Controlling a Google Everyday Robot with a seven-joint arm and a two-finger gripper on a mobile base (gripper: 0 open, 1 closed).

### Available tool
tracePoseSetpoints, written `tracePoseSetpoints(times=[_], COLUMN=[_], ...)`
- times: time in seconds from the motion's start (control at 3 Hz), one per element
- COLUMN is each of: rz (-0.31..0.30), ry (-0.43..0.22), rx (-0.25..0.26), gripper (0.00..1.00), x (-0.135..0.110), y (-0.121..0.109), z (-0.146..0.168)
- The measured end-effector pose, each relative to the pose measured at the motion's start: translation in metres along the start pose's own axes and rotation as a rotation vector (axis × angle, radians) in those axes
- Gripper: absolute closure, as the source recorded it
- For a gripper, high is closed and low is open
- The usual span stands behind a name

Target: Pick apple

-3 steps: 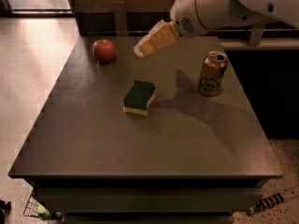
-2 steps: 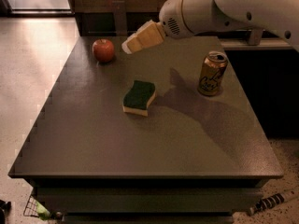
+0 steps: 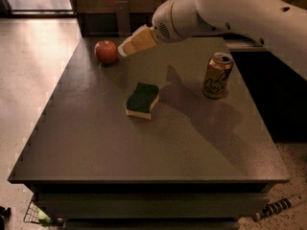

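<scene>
Apple [image 3: 106, 51], small, round, red, with a stem dimple on top: it sits on the dark grey flat table [image 3: 144, 147], near the far-left corner, unmoved over the last second.

Change vs. earlier frames: the tan, wedge-shaped claw [image 3: 125, 49] has travelled left across the far part of the table. One second ago there was a clear gap between its tip and the apple. That gap shrank by 0.7 s ago and is narrower again now. The white, rounded arm [image 3: 225, 8] behind the claw has swung left with it. The other items have not shifted.

Apple vs. claw: the apple lies just to the left of the claw tip, at about the same height in the camera view. The tip points down and left at it. A thin strip of table still shows between them, so they look apart, not touching. Nothing is held.

Claw state: it is apart.

Other items: a green-topped rectangular sponge with a yellow base [image 3: 142, 100] lies nearer the camera than the claw and slightly to its right. A gold drinks can [image 3: 217, 75] stands upright well to the right of the claw.
</scene>
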State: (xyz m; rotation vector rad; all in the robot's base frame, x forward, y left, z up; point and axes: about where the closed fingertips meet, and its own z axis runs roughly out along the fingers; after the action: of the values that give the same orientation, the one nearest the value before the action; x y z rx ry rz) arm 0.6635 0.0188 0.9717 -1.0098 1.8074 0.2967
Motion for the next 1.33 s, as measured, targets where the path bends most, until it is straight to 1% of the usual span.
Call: tracePoseSetpoints(times=[0.33,0.67,1.0,1.33], rz=[0.020,0.052,0.111,0.158], ry=[-0.020,-0.063,-0.124,-0.165], rx=[-0.033,-0.077,-0.138,-0.181], gripper=[0.00,0.00,0.00,0.00], x=[0.003,0.005,0.016,0.026], y=[0.000,0.004,0.005,0.003], z=[0.049,0.092,0.145,0.177])
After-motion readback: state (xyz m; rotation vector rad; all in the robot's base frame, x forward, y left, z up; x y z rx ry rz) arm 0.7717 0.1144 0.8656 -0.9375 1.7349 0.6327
